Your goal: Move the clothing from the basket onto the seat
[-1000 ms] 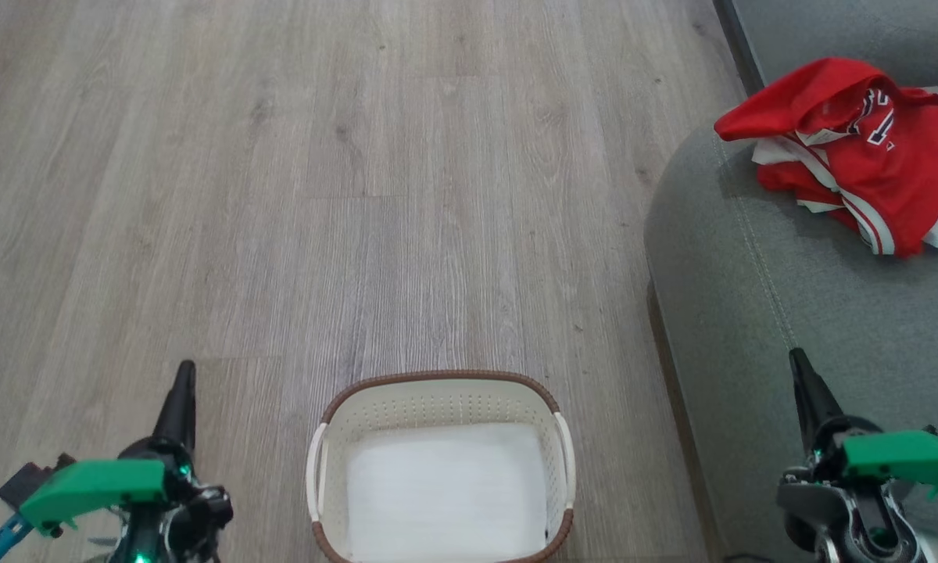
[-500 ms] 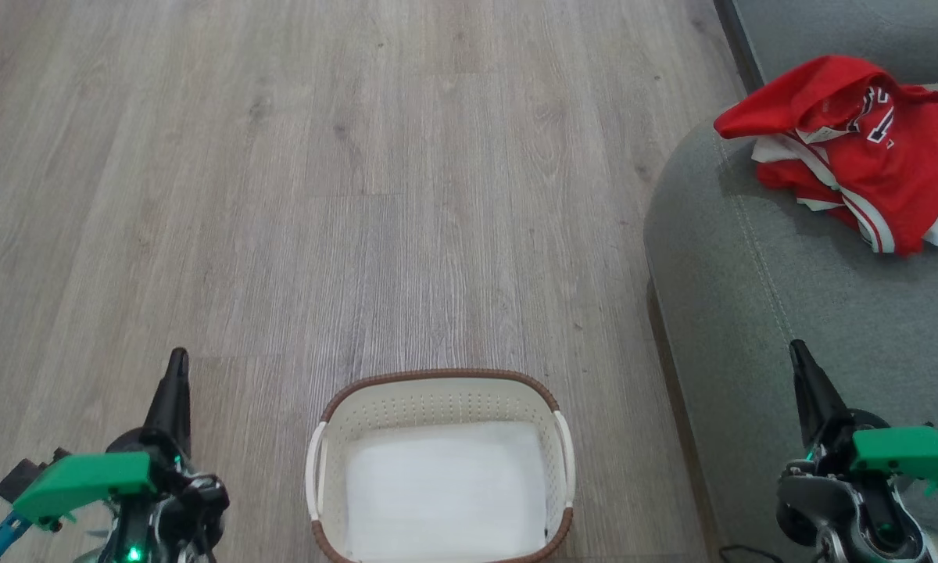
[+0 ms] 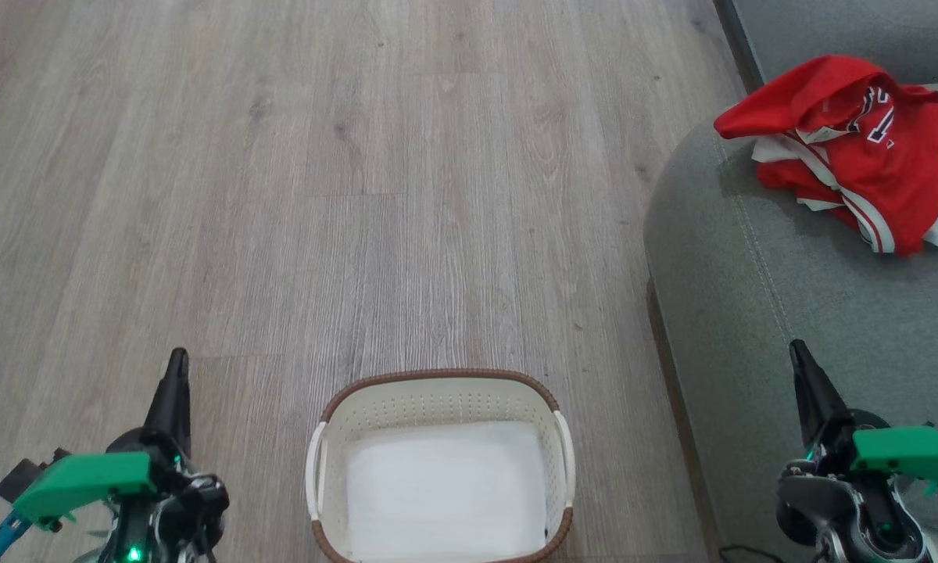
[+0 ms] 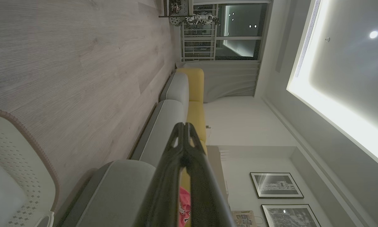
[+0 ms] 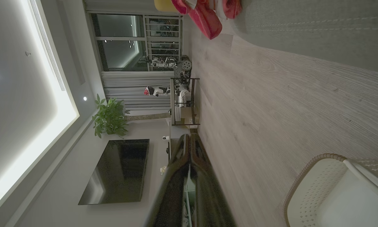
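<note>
Clothing (image 3: 860, 141) is lying on the seat (image 3: 828, 305), basket (image 3: 438, 375) empty; we are settling left fingers (image 3: 173, 391) and right fingers (image 3: 811, 387), shut on nothing.

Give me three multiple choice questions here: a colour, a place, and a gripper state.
1. What colour is the basket rim? A brown B blue C black
2. Where is the clothing? A in the basket B on the seat C on a table
3. How are the left gripper and right gripper? A both open B both shut, empty C shut on cloth
Key: A, brown band rings its top; B, red heap lies on the seat; B, their fingers meet, nothing between.
</note>
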